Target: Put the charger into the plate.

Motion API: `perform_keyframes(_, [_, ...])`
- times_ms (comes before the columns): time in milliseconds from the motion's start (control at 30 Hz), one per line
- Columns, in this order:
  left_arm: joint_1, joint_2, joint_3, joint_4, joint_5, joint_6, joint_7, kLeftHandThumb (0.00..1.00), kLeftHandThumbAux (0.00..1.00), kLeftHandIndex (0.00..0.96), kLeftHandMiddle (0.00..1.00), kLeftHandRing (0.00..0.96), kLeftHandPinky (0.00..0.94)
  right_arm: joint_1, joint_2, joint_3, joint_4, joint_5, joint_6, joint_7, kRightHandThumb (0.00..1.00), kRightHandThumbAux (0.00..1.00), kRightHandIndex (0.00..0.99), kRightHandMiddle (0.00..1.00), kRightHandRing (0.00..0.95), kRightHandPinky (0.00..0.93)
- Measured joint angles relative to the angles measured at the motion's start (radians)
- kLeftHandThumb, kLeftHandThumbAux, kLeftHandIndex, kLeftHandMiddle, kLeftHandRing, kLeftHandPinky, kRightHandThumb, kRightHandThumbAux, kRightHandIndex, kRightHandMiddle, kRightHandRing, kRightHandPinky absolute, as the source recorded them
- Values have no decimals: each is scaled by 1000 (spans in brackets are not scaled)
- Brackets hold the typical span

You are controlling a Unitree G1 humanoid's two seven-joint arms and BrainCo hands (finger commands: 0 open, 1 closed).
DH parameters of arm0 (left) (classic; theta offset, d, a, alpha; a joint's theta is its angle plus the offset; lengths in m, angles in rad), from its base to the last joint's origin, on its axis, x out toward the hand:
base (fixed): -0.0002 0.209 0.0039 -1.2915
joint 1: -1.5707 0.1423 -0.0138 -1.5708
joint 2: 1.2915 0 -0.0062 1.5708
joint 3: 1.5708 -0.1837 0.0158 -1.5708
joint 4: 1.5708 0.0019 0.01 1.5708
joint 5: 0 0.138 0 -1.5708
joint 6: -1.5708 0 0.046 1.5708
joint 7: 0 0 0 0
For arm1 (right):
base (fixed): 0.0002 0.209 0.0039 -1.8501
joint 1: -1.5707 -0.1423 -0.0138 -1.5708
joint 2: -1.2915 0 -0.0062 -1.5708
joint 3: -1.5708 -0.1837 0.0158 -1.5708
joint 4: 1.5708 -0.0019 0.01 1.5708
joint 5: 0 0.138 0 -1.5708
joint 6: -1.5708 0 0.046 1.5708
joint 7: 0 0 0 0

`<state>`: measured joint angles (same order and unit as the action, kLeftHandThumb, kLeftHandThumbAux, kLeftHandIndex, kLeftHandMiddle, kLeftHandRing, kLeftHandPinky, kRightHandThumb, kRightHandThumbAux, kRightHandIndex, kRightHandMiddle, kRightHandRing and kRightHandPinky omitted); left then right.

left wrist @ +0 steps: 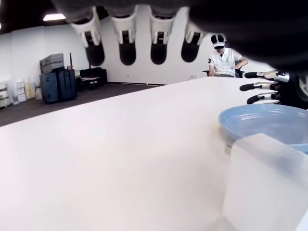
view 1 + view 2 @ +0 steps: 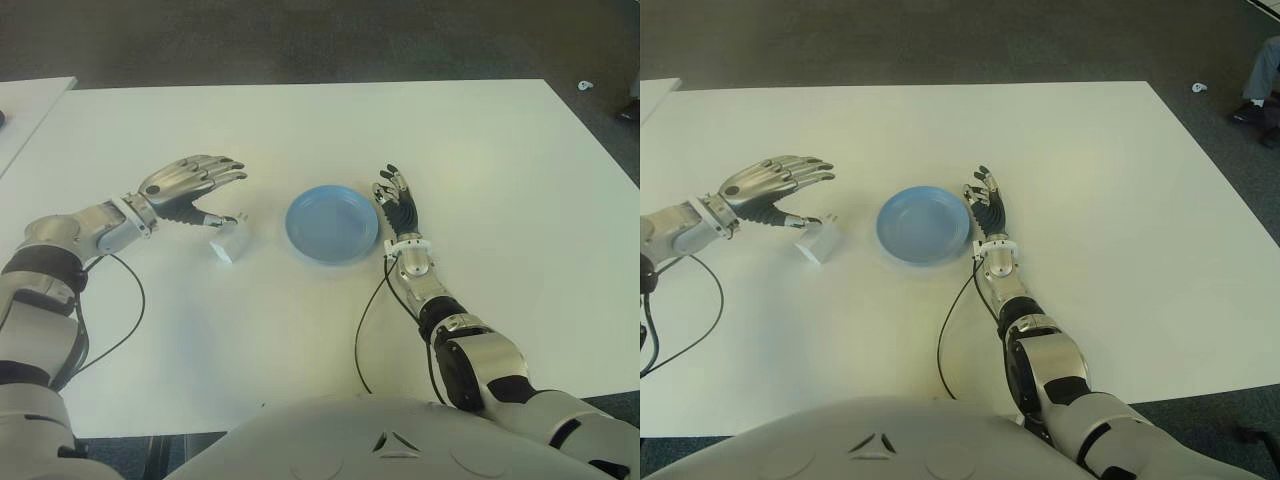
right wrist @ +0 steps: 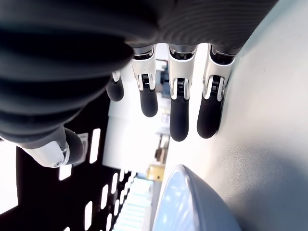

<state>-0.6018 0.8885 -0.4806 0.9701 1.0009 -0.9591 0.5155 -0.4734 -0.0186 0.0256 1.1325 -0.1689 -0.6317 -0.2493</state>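
A small white charger (image 2: 231,240) lies on the white table (image 2: 300,130), just left of the blue plate (image 2: 332,223). In the left wrist view the charger (image 1: 262,185) fills the near corner with the plate (image 1: 269,122) right behind it. My left hand (image 2: 195,185) hovers just left of and above the charger, fingers spread, holding nothing. My right hand (image 2: 396,200) shows at the plate's right rim, fingers extended and empty. The plate holds nothing.
A second white table edge (image 2: 25,105) shows at the far left. Black cables (image 2: 365,330) trail from both wrists over the table. In the left wrist view a seated person (image 1: 225,60) is far behind the table.
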Motion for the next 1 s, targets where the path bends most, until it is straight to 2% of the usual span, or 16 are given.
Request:
perform_keyframes(267, [-7, 0, -6, 44, -39, -47, -61, 400, 129, 0, 0, 0, 0, 0, -1, 2, 0, -1, 0, 7, 0, 447, 0, 136, 253, 336])
perform_keyframes(467, [-8, 6, -6, 46, -81, -80, -160, 432, 115, 0, 0, 0, 0, 0, -2, 5, 0, -2, 0, 7, 0, 459, 0, 135, 258, 344])
perform_keyframes(700, [-8, 38, -5, 10, -128, -106, -294, 454, 106, 0, 0, 0, 0, 0, -1, 12, 0, -5, 0, 5, 0, 486, 0, 134, 263, 348])
perform_keyframes(1000, [-8, 66, -4, -32, -157, -117, -381, 439, 96, 0, 0, 0, 0, 0, -2, 19, 0, -8, 0, -8, 0, 525, 0, 157, 286, 356])
